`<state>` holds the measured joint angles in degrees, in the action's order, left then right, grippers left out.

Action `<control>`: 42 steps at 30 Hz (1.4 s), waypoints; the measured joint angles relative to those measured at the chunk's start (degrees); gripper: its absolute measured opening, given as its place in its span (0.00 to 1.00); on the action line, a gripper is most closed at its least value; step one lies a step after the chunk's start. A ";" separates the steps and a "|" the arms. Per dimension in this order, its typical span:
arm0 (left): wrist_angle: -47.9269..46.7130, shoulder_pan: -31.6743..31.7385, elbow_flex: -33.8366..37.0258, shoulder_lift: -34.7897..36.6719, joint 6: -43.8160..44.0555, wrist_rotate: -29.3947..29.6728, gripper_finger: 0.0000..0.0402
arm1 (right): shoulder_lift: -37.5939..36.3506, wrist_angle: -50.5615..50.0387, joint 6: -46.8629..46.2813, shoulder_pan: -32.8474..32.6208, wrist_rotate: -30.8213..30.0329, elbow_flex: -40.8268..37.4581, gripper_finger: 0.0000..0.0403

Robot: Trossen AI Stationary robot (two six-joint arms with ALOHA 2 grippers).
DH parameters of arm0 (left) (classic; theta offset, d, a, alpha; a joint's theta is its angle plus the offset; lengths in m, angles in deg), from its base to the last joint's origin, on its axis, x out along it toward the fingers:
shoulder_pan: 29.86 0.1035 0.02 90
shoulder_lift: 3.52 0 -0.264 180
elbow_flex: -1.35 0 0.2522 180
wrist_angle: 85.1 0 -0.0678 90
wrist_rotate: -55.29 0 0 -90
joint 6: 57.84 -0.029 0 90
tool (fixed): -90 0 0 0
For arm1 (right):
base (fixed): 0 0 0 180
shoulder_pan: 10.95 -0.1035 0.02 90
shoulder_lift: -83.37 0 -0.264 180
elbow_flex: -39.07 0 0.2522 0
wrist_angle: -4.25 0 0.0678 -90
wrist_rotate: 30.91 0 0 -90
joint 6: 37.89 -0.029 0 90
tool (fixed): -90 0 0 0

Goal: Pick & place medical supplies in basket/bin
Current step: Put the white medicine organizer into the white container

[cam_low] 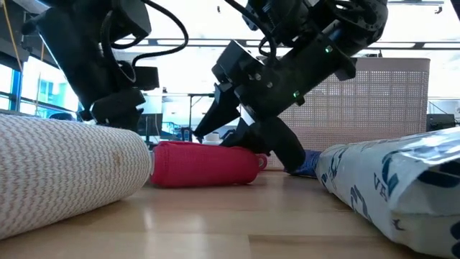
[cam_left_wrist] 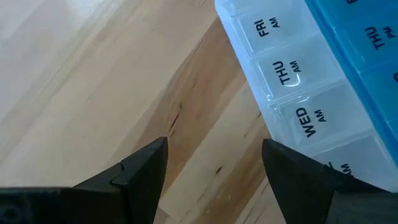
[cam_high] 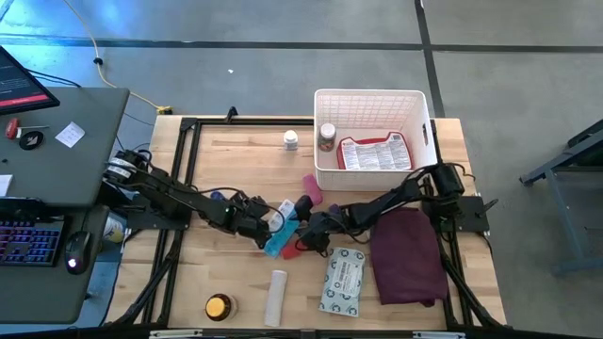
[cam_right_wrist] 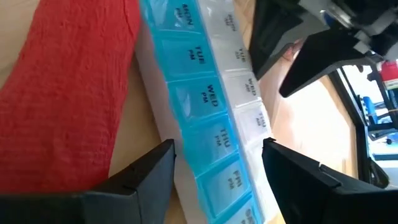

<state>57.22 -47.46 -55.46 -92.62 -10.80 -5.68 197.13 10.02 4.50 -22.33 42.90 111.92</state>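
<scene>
A blue-and-clear weekly pill box [cam_right_wrist: 211, 106] lies mid-table [cam_high: 276, 245] beside a red cloth roll [cam_right_wrist: 68, 93], which rests on its side on the wood [cam_low: 205, 167]. My right gripper [cam_right_wrist: 217, 146], reaching in from the table's right [cam_high: 306, 229], has the pill box filling the gap between its fingers. My left gripper [cam_left_wrist: 214, 146] stands open on the box's other side [cam_high: 267, 226], with only bare wood between its fingers. One of its fingers [cam_left_wrist: 305, 180] is close beside the box's clear row [cam_left_wrist: 311, 81]; whether they touch does not show. My right gripper stands part open with its two fingers at the pill box's long sides, not yet closed on it, the white edge [cam_right_wrist: 179, 180] at one finger and the clear row [cam_right_wrist: 260, 146] at the other. The fingers lie across the box, slanting down from the table's right. The box is not lifted.
The white lattice basket [cam_high: 367, 94] stands at the far right, holding a small bottle [cam_high: 327, 135] and a red-and-white packet [cam_high: 375, 153]. A maroon cloth [cam_high: 407, 254], a grey-white packet [cam_high: 342, 281], a white roll [cam_high: 275, 297], an orange-lidded tin [cam_high: 219, 306], a pink tube [cam_high: 313, 188] and a white bottle [cam_high: 290, 139] lie around.
</scene>
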 joint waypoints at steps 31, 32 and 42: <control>6.32 -0.07 -0.29 -1.91 1.14 -0.24 0.44 | 0.00 -1.31 -2.45 -0.59 -1.18 0.08 0.58; 5.94 0.00 -0.13 -2.14 1.09 -1.33 0.44 | -0.11 -1.39 -2.56 -0.57 -0.88 0.21 0.58; 6.38 -0.04 -0.11 -2.55 1.21 -1.43 0.44 | -0.02 -1.76 -2.45 -0.27 -1.03 0.00 0.58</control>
<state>63.60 -47.51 -55.57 -95.17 -9.59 -7.11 197.11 8.26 2.05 -22.59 41.87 111.92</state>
